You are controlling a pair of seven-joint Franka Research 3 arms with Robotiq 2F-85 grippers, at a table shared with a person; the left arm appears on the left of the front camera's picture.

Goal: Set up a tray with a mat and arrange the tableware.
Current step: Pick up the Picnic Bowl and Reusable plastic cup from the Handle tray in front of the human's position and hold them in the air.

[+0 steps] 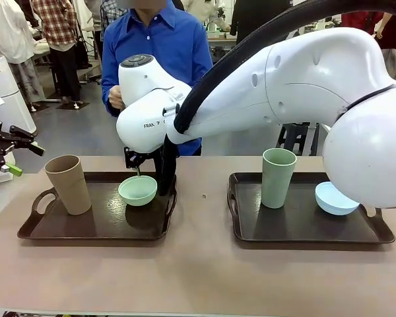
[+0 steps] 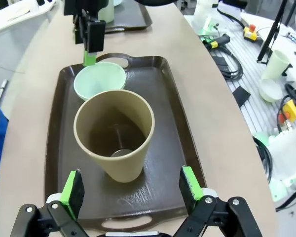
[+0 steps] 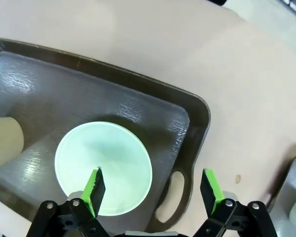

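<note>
Two dark brown trays lie on the table. The left tray [image 1: 105, 224] holds a tan cup [image 1: 68, 183] and a mint green bowl [image 1: 137, 190]. The right tray [image 1: 297, 221] holds a sage green cup [image 1: 278, 177] and a light blue bowl [image 1: 334, 198]. My right gripper [image 1: 137, 166] reaches across to the left tray. In the right wrist view it [image 3: 152, 185] stands open just above the mint bowl [image 3: 103, 165], one finger over the bowl, the other past its rim. My left gripper [image 2: 132, 185] is open, hovering short of the tan cup [image 2: 113, 133], at the table's left end [image 1: 23, 158].
A person in a blue shirt [image 1: 155, 46] stands at the far side behind the left tray. The right arm's bulky white links [image 1: 284, 86] span the table's middle and right. Cables and tools [image 2: 222, 44] lie beyond the table edge in the left wrist view.
</note>
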